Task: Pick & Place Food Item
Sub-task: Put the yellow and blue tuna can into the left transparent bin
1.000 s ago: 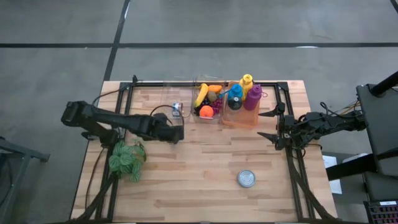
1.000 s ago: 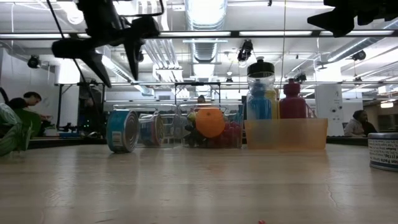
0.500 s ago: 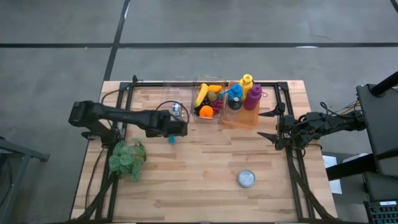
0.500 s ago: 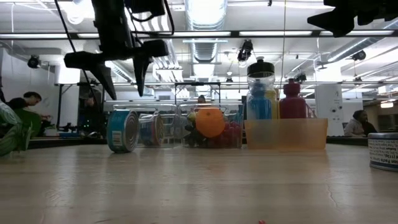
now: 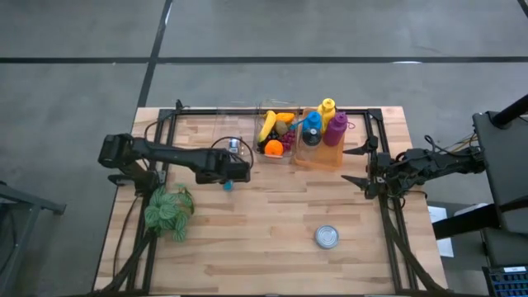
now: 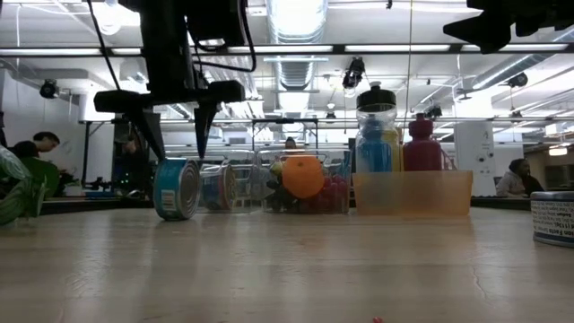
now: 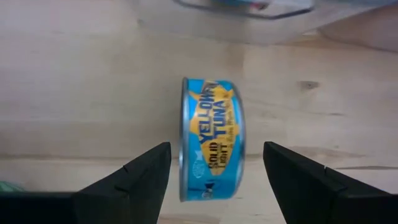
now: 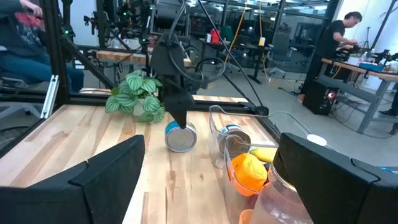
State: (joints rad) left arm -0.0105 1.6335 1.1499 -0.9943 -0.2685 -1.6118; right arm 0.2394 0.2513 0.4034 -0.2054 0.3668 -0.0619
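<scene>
A blue tuna can (image 7: 211, 140) stands on its rim on the wooden table (image 5: 272, 214), left of the bins. It also shows in the low view as the blue can (image 6: 177, 188). My left gripper (image 6: 175, 135) points down just above it, open, with one finger on either side of the can's flat faces and touching nothing. In the high view the left gripper (image 5: 233, 173) covers most of the can (image 5: 228, 184). My right gripper (image 5: 363, 166) waits open at the table's right edge, held level.
A clear bin (image 5: 276, 136) holds a banana, an orange and grapes. Beside it an orange bin (image 5: 322, 153) holds four bottles. Another can lies in a clear container (image 5: 233, 146) behind the tuna can. A silver can (image 5: 327, 238) sits near right, a plant (image 5: 169, 210) near left.
My left gripper has come down toward the tuna can and shifted a little toward the table's right, so that its open fingers now stand over the can. The can has kept still.
</scene>
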